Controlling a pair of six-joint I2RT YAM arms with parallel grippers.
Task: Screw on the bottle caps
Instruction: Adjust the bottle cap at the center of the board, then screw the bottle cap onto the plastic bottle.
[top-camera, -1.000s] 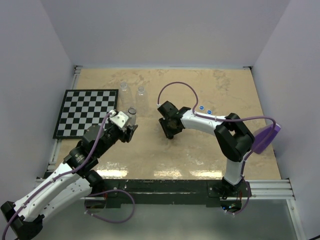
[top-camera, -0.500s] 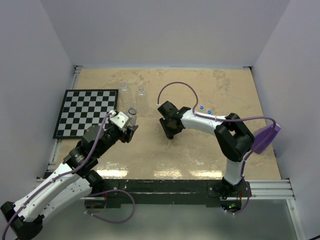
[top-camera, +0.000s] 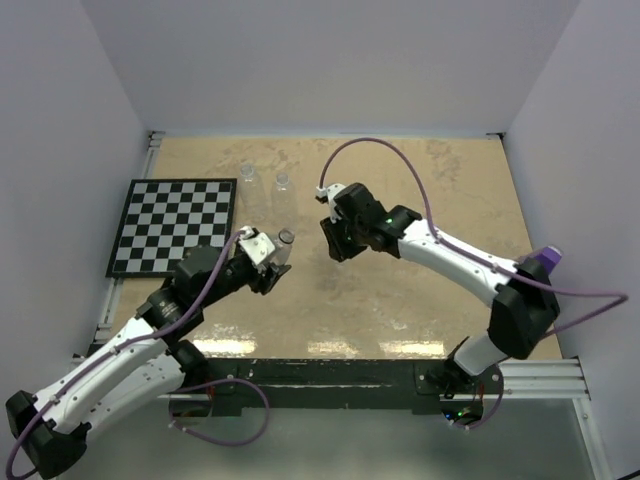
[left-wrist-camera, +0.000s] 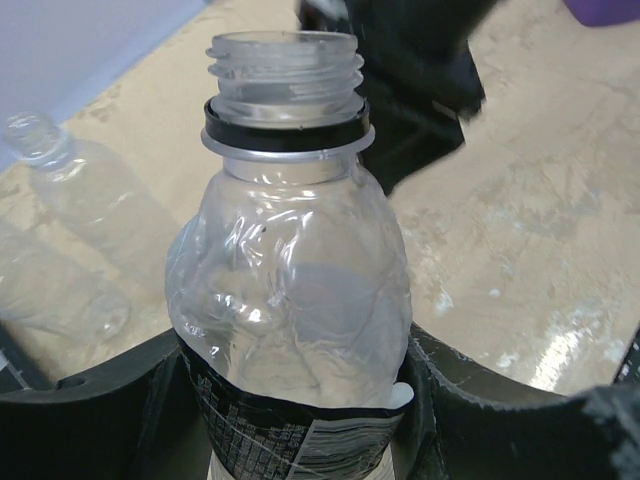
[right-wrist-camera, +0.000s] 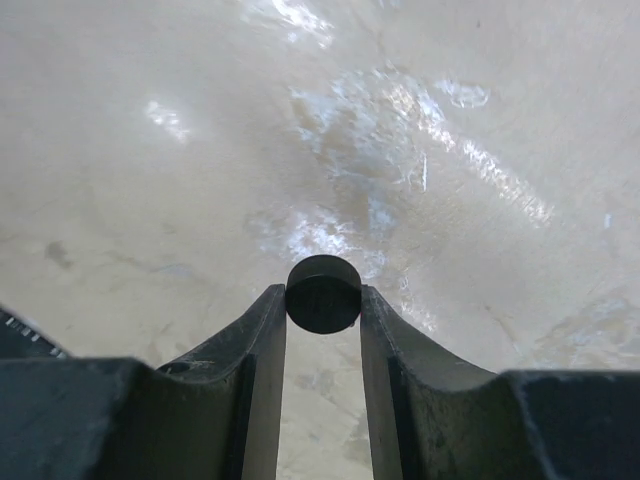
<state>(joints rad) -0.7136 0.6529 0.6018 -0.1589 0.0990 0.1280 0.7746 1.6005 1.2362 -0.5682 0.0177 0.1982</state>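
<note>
Clamping the bottle (left-wrist-camera: 290, 290) low on its body w/ left gripper (top-camera: 272, 262), jaws pressed into the label, neck up & open. Prob. so threads stay free & steady for capping. Pinching the black cap (right-wrist-camera: 323, 294) at the very tips of right gripper (right-wrist-camera: 323, 303), hanging over bare tabletop (right-wrist-camera: 150, 150), near the bottle mouth but apart. Seemingly lining up approach, cap not on yet. Leaving two other bottles (top-camera: 247, 175) standing at back, looking uncapped, just beside checkered mat (top-camera: 170, 225), waiting their turn.

Two bottles (top-camera: 247, 174) stand right of the checkerboard's (top-camera: 170, 225) far corner.
</note>
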